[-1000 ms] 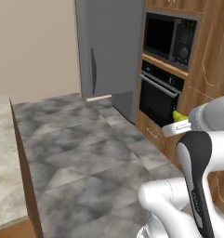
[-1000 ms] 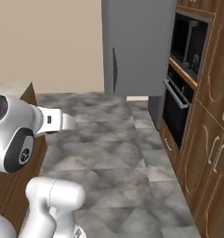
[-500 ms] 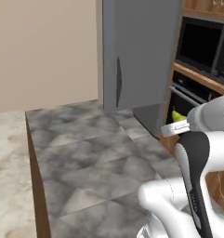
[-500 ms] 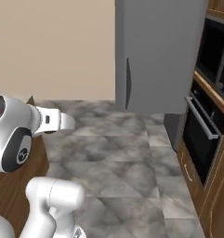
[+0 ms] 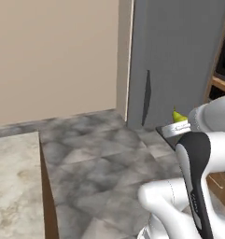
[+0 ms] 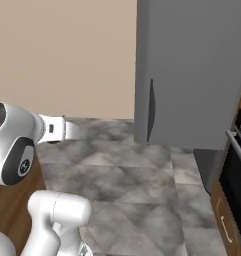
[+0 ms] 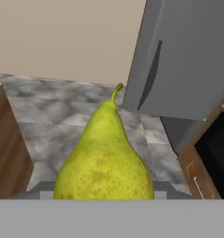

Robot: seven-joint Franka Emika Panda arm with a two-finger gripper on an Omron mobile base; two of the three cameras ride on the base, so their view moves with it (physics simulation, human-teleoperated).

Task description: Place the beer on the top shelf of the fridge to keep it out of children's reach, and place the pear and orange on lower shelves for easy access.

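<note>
The tall grey cabinet-like fridge stands at the far right with its door closed, a dark vertical door handle running down its left edge; in the right base view the same fridge rises above the grey marbled stone floor. A plain beige wall stretches to its left. Near left, a pale marbled bench with a brown wooden side shows. The small yellow-green pear with its tapered top and short stem sits in the robot's jaws, which are clamped on its lower body, stem pointing towards the fridge; from the left base view, the pear's tip peeks above the white arm.
</note>
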